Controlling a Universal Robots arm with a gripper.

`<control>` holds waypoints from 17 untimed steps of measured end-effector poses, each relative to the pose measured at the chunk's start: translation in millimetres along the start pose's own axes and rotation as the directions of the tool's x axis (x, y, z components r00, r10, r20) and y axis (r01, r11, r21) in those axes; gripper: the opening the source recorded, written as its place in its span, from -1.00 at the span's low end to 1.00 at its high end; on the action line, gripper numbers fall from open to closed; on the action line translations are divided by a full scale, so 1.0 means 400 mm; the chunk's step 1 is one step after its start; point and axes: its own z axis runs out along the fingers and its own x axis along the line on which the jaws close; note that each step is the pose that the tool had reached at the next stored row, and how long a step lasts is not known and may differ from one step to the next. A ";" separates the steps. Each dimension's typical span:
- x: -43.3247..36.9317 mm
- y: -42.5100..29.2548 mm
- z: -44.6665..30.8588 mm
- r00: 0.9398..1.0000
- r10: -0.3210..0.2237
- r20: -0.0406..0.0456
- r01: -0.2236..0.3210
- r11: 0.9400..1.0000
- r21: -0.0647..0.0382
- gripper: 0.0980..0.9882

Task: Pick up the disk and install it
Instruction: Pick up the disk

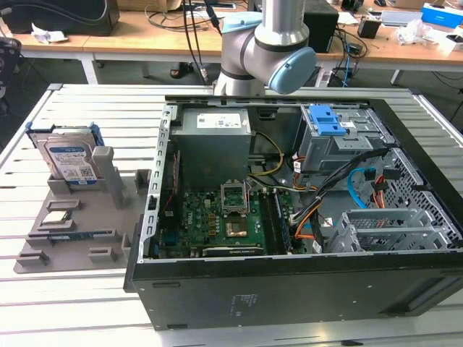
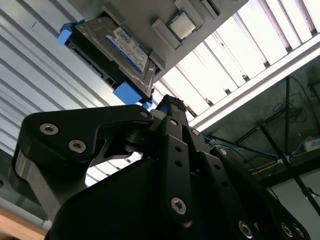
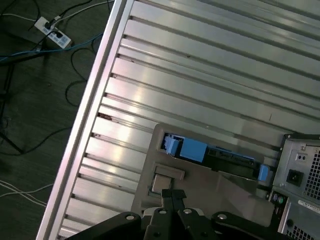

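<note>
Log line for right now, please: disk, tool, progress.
disk: upright in grey holder, exterior view's left of open computer case | tool: shut, empty, clear of disk | progress: disk not picked up, not installed

- No text, number or brand can be read anywhere.
- White-and-blue label point(image 2: 129, 47) on the disk point(image 2: 100, 31): rows of print and barcode blocks, illegible. It sits close ahead of the end effector point(image 2: 167, 102) in the second wrist view.
- White sticker point(image 1: 222, 119) on the power supply inside the computer case point(image 1: 289, 285): print illegible.
- White sticker point(image 3: 307, 203) on the case's rear panel: print illegible. It lies near the end effector, off to one side.
</note>
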 end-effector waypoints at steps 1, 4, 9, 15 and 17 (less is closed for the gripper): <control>0.000 0.000 0.000 1.000 -0.017 -0.001 0.017 1.000 0.000 -0.98; 0.000 0.000 0.000 0.999 -0.048 -0.002 0.048 0.999 -0.001 -0.98; 0.000 0.000 0.000 0.995 -0.101 -0.004 0.101 0.995 -0.003 -0.98; 0.000 0.000 0.000 0.987 -0.160 -0.007 0.160 0.987 -0.004 -0.98; 0.000 0.000 0.000 0.985 -0.175 -0.008 0.175 0.985 -0.005 -0.98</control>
